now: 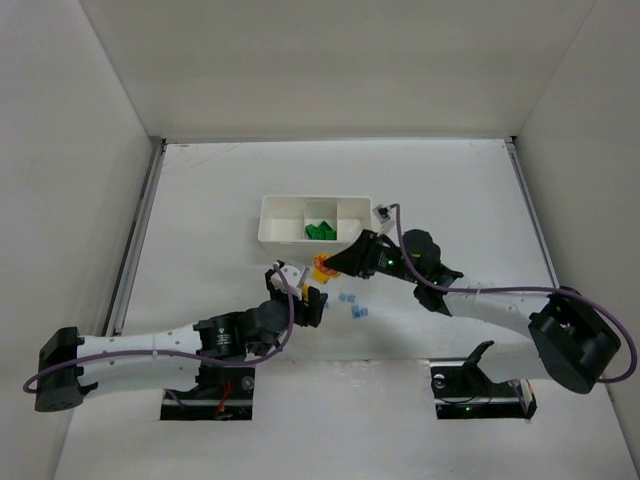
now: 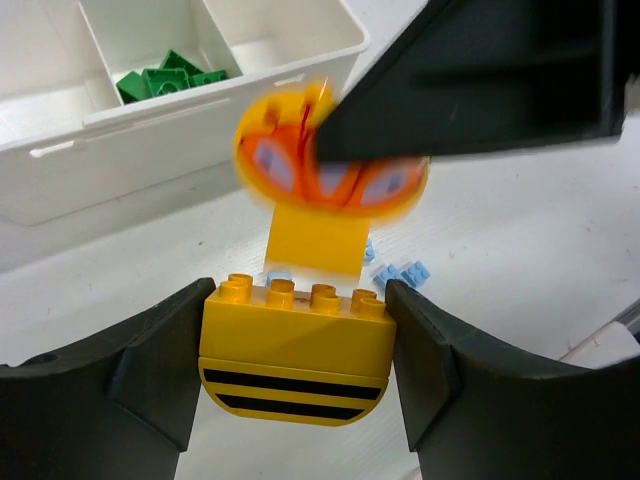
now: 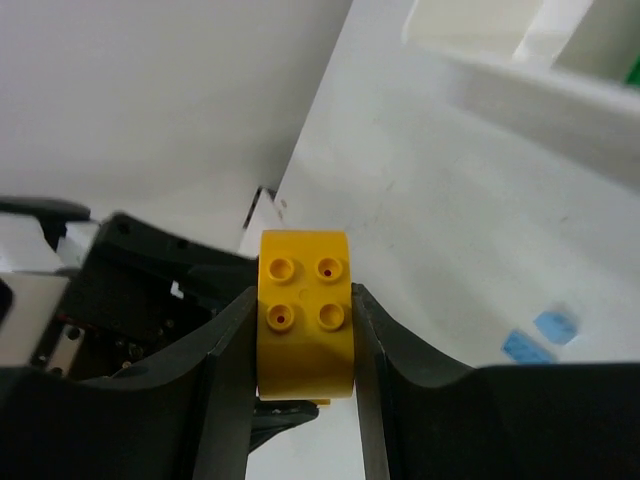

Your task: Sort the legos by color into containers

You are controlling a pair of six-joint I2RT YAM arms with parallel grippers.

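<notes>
striped brick (image 2: 297, 345): glossy yellow plastic, black bands; your left fingers (image 2: 130, 390) clamp it.
round brick (image 3: 305, 310): yellow, four studs; your right fingers (image 3: 225, 370) clamp it.

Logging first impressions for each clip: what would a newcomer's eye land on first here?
Both arms meet mid-table, just in front of the white tray: the left jaws clamp a striped yellow brick, while the right jaws squeeze a yellow four-stud brick. Green bricks sit in the tray's middle compartment, and tiny blue bricks lie loose on the table.
</notes>
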